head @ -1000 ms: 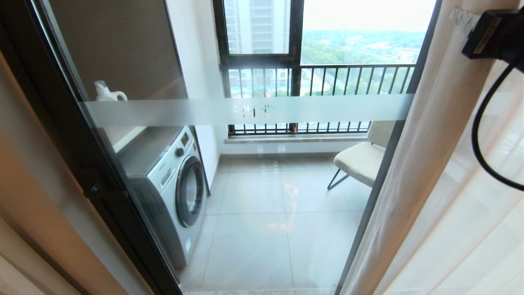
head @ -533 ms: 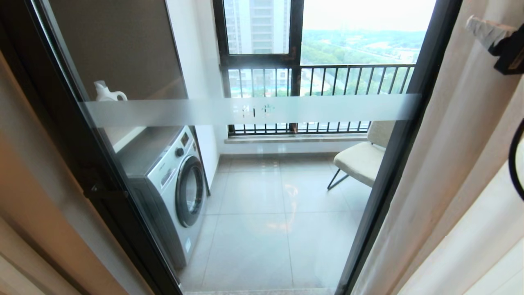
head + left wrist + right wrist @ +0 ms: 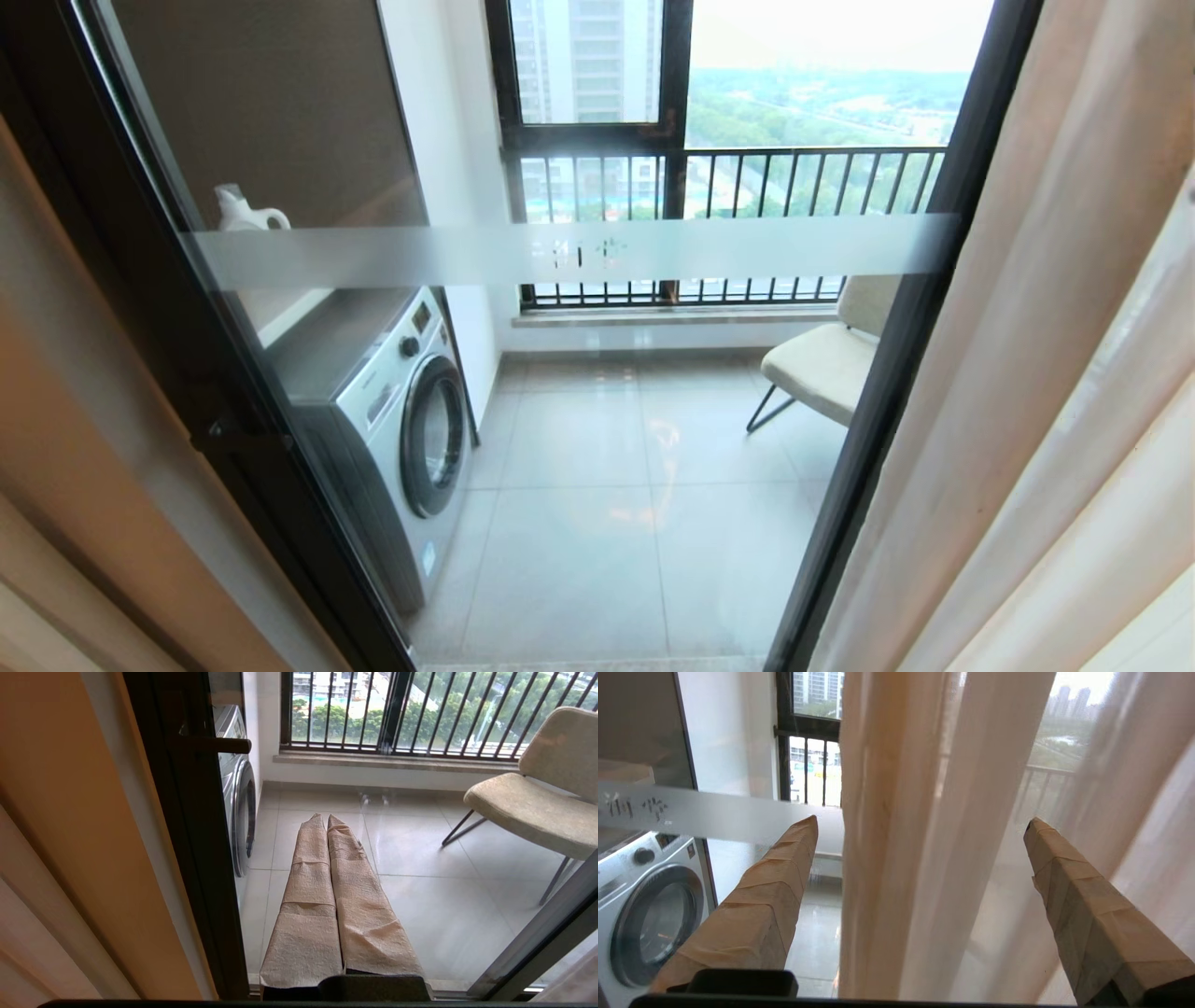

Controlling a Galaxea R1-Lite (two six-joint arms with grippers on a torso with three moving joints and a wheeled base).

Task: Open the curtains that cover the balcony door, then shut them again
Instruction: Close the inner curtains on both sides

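From the head view, the balcony door (image 3: 560,373) filled most of the scene, its clear glass crossed by a frosted band (image 3: 569,252) with small characters and edged by a dark frame. The curtains (image 3: 1046,392) hung bunched in pale folds at the right, with more folds at the left side, so the glass stood bare. Behind the glass a washing machine (image 3: 397,439) stood at the left with a white jug (image 3: 245,210) on top, a cushioned chair (image 3: 826,364) sat to the right, and a barred window (image 3: 728,177) looked out on trees and towers. The balcony floor was glossy grey tile. Neither arm showed here.

The left wrist view showed what the head view did not: the left pincer (image 3: 327,821), its two tape-wrapped fingers pressed together with nothing between them, pointed at the glass low down. The door's small dark handle (image 3: 219,745) stuck out near the washing machine, and an orange-tan curtain hung beside the frame. The chair sat well apart on the tile.

The right wrist view showed the right pincer (image 3: 920,823) spread wide, its wrapped fingers (image 3: 784,858) apart on either side of a hanging fold of the curtains (image 3: 924,835) without pinching it. The sheer layer let the railing show faintly through, and the frosted band and washing machine lay off beside the one finger.
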